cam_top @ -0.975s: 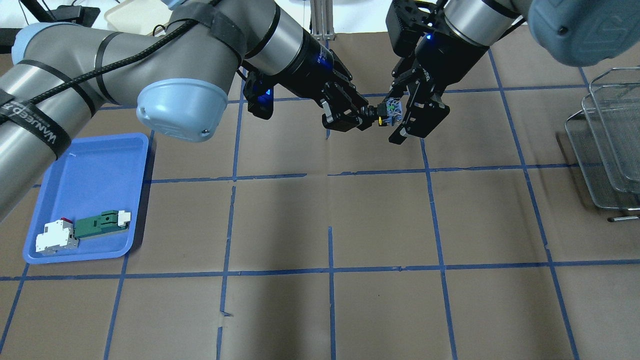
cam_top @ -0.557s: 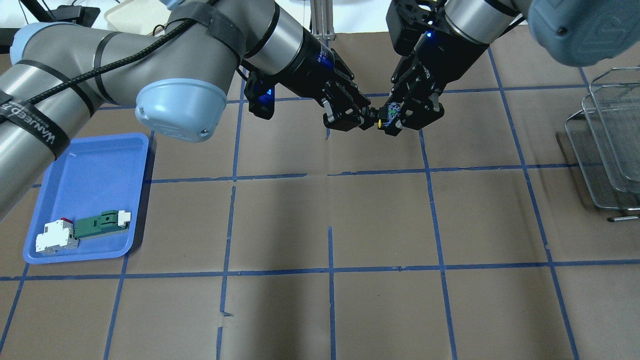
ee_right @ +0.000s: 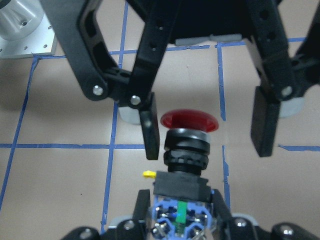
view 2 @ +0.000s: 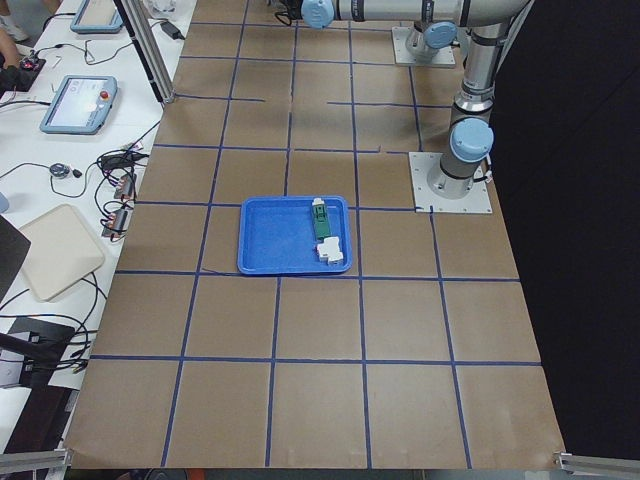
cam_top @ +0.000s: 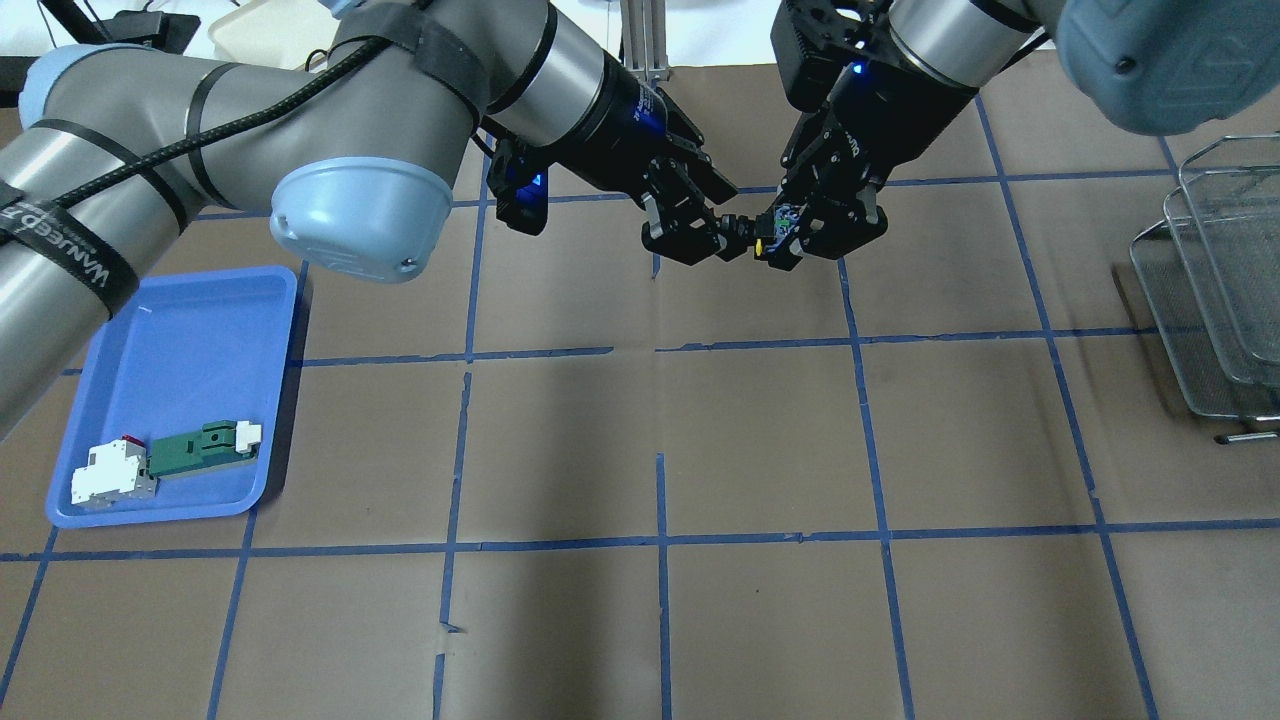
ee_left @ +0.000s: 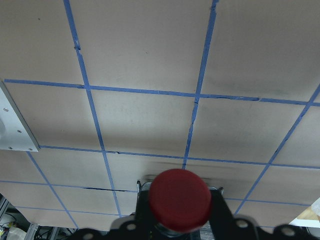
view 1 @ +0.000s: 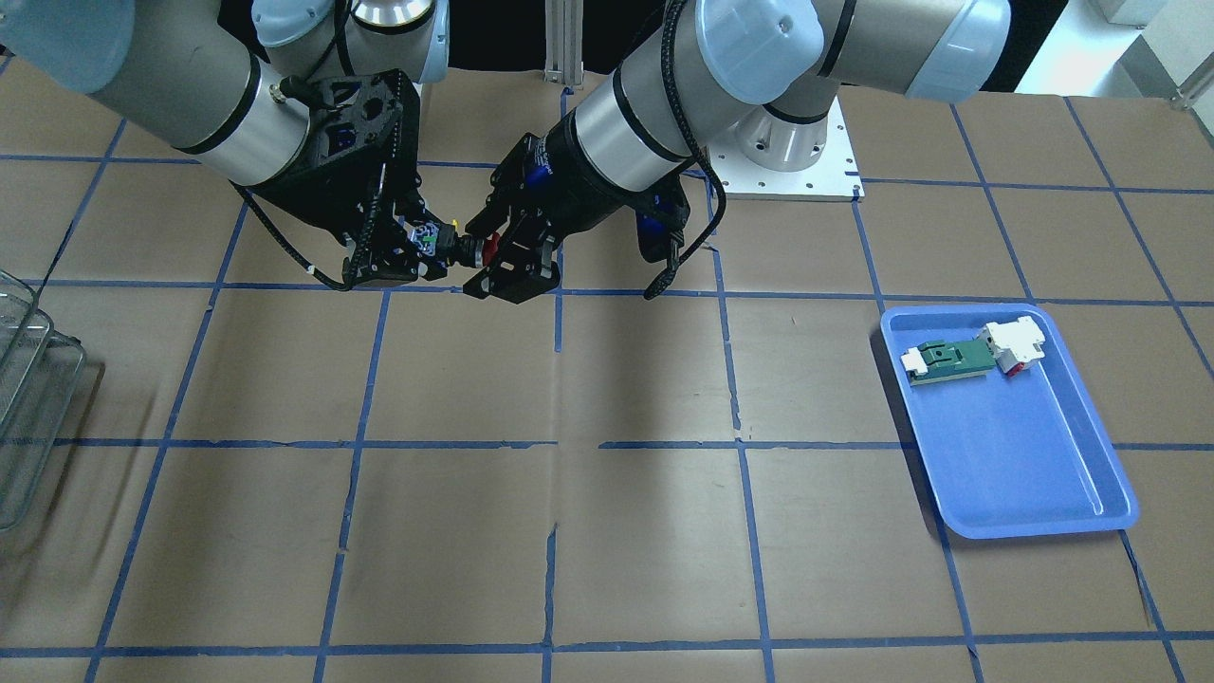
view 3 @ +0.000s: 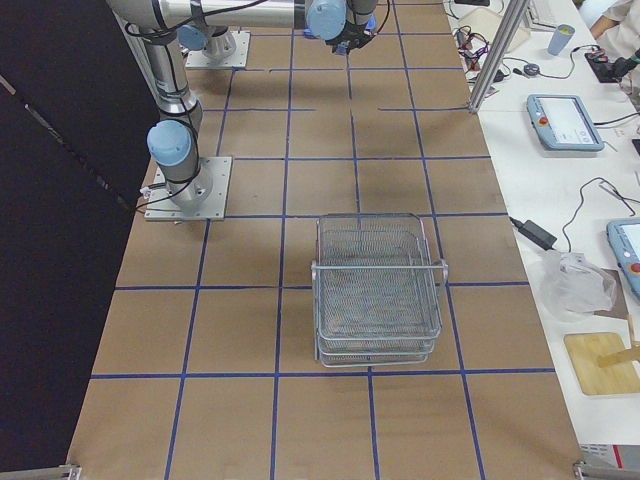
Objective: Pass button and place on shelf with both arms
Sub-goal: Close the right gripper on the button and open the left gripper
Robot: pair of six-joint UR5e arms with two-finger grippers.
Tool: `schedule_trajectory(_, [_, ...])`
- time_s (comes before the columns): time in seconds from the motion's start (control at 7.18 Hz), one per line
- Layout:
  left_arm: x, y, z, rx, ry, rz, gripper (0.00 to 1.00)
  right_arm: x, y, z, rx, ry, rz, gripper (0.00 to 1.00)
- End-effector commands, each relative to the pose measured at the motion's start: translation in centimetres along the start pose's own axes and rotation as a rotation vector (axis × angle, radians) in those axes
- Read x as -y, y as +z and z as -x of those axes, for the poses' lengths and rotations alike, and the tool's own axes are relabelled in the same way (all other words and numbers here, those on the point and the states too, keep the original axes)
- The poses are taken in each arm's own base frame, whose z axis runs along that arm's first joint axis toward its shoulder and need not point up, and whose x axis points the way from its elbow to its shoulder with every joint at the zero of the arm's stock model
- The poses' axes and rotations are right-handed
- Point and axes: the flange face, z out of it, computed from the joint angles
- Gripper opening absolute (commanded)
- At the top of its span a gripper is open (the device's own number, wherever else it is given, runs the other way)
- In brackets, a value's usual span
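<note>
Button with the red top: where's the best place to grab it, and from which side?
Probably the squarish block end of the button, coming from the side opposite the red cap. Its flat sides suit a pinch; the cap is round. The right end effector grips it there.

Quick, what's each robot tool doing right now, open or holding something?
Left tool: open, fingers spread either side of the button, not gripping it.
Right tool: closed, holding the button by its block end.
</note>
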Motion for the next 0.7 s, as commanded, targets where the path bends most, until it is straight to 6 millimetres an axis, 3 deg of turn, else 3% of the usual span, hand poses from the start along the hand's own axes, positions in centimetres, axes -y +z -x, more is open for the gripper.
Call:
schedule_trajectory(0.0, [-0.3,-0.2,-0.2,-0.049,0.032,0.024,1.00,0.0,0.0,0.0,-0.001,0.000,0.000,0.00])
schedule_trajectory(0.28, [0.4,0.1,-0.2,-0.040,0.017,0.018,1.00,-1.1,-0.5,-0.6,-0.010,0.015,0.014,0.00])
schedule_trajectory(0.42, [1.0,-0.2,-0.6,-0.043,0.022,0.004,0.98,-3.3,-1.5,-1.2,-0.032,0.036,0.092,0.00])
schedule_trajectory(0.56, [2.5,-1.0,-1.6,-0.055,0.034,-0.027,0.95,-6.8,-2.9,-2.1,-0.059,0.084,0.152,0.00])
